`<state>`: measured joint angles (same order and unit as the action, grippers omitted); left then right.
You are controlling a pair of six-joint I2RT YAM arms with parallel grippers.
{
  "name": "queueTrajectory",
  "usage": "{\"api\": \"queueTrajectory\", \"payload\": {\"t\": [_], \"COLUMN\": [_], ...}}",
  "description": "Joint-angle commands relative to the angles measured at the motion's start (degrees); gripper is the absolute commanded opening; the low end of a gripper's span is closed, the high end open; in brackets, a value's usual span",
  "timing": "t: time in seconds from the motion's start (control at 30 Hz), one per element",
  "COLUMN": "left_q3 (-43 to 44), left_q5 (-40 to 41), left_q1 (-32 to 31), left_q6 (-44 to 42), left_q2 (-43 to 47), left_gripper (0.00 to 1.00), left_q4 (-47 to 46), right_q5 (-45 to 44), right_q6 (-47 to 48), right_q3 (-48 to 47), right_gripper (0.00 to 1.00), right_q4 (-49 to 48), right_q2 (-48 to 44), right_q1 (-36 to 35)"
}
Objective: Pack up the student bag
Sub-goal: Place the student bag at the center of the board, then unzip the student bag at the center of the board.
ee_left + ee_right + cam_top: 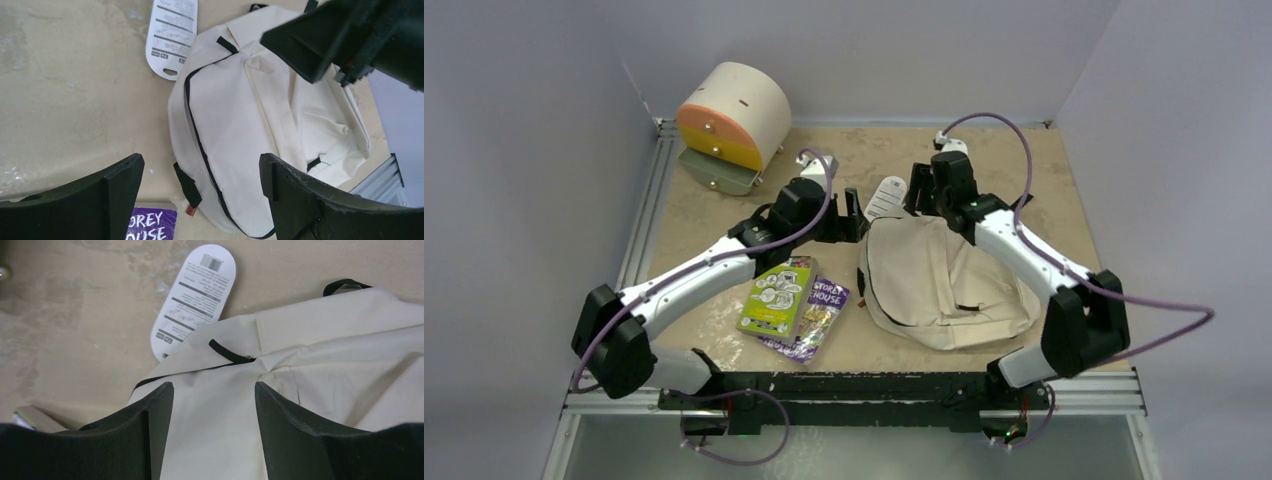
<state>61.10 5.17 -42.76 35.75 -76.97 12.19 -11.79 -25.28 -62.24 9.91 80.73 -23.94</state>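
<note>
Beige soft fabric student bag [954, 290] lies flat on the tan desk [1034, 170], right of centre, with its near edge close to the right arm's base. A black zip [192, 115] shows as a thin dark line curving along the bag's left side. A short black pull tab [227, 351] sits at the bag's far end.

Left claw [200, 165]: open, jaws wide apart and nothing between them. It hangs over the bag's far-left edge and is not touching the fabric.

Right claw [214, 390]: jaws apart, not pinching anything. It is over the bag's far end, with the pull tab just ahead of the fingertips. I can't tell whether the fingers touch the cloth.

White oval printed card with a barcode [195, 300] lies flat at the bag's far-left corner. Its near end meets the bag's edge; can't tell if it is tucked under.

Green illustrated book [776, 297] is left of the bag, apart from it. It overlaps a purple glossy book [819, 318] that lies between the green one and the bag.

Cream-and-orange cylindrical drawer unit [732, 118] is well away from the bag, at the far-left corner of the desk.
</note>
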Motion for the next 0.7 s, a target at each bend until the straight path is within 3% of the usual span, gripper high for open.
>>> {"api": "queueTrajectory", "payload": {"t": [0.0,0.13,0.4,0.67], "left_q3": [1.77,0.17,0.69,-1.95], "left_q5": [-4.73,-7.62,-10.49,-10.32], "left_q1": [0.02,-0.11,-2.20,-2.71], "left_q6": [0.63,2.62,3.16,3.84], "left_q2": [-4.66,-8.34,-15.12,-15.98], "left_gripper": [0.85,0.85,0.83,0.79], "left_q4": [-5.27,-8.05,-10.97,-11.31], "right_q5": [2.51,4.96,6.52,9.83], "right_q6": [6.37,6.87,9.87,11.57], "right_q3": [-4.70,-5.37,-10.10,-13.25], "right_gripper": [0.65,0.73,0.72,0.70], "right_q4": [-1.26,-3.06,-3.18,-0.38], "right_q2": [5.96,9.81,18.14,22.40], "right_q1": [1.25,2.08,2.32,2.32]}}
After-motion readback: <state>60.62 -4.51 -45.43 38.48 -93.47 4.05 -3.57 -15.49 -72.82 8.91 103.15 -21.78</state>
